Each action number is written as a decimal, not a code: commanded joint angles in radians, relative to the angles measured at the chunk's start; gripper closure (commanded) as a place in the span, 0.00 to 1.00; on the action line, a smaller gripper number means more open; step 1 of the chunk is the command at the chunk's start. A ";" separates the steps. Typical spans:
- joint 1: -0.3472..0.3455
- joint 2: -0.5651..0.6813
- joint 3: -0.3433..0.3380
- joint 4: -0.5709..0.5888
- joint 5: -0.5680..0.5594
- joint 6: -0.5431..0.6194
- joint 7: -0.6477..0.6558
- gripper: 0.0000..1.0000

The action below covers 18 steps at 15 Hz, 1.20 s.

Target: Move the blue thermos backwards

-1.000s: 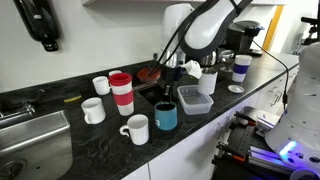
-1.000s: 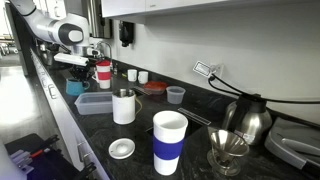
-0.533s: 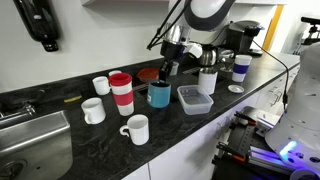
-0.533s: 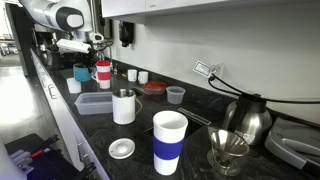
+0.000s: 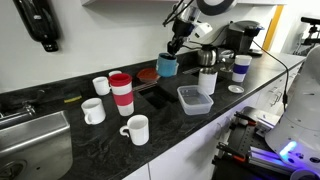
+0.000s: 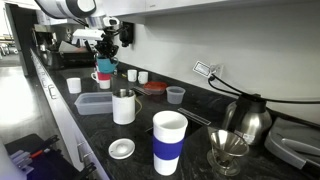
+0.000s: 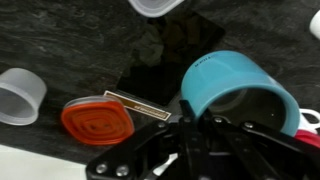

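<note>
The blue thermos (image 5: pixel 167 65) is a short teal-blue cup with no handle. My gripper (image 5: pixel 174 48) is shut on its rim and holds it in the air above the black counter, over the back area near the red lid (image 5: pixel 146 73). It shows in the other exterior view too (image 6: pixel 106 67), hanging under the gripper (image 6: pixel 108 55) in front of the red-and-white tumbler. In the wrist view the thermos (image 7: pixel 235 90) fills the right side, its wall pinched between my fingers (image 7: pixel 190 128), with the red lid (image 7: pixel 97 120) below left.
On the counter stand the red-and-white tumbler (image 5: pixel 121 94), four white mugs (image 5: pixel 136 129), a clear plastic tub (image 5: pixel 195 99), a steel cup (image 5: pixel 207 82) and a white tumbler with a dark blue band (image 6: pixel 169 142). A sink (image 5: pixel 25 140) lies at one end.
My gripper has lifted the blue thermos off the front of the counter and carried it up and back toward the wall, near the red lid.
</note>
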 commanded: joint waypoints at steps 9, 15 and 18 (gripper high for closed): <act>-0.131 -0.023 0.024 -0.004 -0.208 -0.006 0.236 0.90; -0.157 0.034 0.015 0.008 -0.187 -0.007 0.308 0.97; -0.196 0.108 0.000 0.025 -0.209 0.017 0.393 0.97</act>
